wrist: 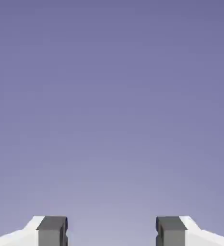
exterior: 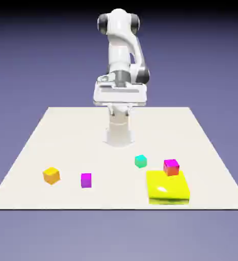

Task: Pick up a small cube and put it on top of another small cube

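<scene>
Nearest the exterior view's camera, on the pale, smooth surface (exterior: 115, 188), sits a glossy yellow block with rounded edges (exterior: 166, 190), toward the exterior view's right. A small cube with a magenta top and red sides (exterior: 171, 168) appears to rest on its far edge. Well to the exterior view's left stands a small plain magenta cube (exterior: 86, 180), and beyond that, farther left, a small orange cube (exterior: 51, 176), turned at an angle.

A little farther back is the thing to lift, the small teal-green cube (exterior: 140, 161), on the bare surface, apart from the yellow block and nearer the robot than the other cubes. It has no long axis to speak of.

Behind and above it hangs the pincer (wrist: 112, 231), its fingers wide apart with nothing between them. The one relation that matters: the teal-green cube lies below the pincer, out toward the exterior camera and somewhat to the exterior view's right. The hand view shows only the blue-violet backdrop (wrist: 112, 105), so the next move likely calls for tipping the fingers down as well as reaching out. The single white arm (exterior: 120, 53) rises at the back.

Which cube is to be stacked on, I cannot tell. No brand, label or writing can be read.
</scene>
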You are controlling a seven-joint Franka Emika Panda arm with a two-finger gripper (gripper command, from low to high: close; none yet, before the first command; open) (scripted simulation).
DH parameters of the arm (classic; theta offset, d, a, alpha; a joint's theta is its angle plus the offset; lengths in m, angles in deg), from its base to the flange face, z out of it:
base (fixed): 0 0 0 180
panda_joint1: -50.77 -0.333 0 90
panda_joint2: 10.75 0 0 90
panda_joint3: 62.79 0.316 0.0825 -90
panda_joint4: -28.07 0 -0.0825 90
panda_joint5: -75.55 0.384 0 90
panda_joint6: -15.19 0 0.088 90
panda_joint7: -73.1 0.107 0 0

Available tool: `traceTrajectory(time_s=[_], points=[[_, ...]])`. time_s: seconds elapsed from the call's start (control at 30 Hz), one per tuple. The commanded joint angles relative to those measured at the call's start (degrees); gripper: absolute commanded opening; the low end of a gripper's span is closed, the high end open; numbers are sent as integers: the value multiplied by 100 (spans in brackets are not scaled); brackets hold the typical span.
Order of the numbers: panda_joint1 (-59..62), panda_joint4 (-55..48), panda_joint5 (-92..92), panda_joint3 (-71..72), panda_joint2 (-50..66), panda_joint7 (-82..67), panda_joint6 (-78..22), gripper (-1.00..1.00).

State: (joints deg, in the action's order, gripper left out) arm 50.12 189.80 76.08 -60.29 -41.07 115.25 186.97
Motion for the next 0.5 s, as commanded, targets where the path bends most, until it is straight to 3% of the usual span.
traceTrajectory(time_s=[0.0,0.37,0.47], points=[[4,61,44,208,195,-25,-186,0],[45,733,532,2491,2331,-302,-2224,0],[-79,731,310,2324,2566,-149,-2067,0]])
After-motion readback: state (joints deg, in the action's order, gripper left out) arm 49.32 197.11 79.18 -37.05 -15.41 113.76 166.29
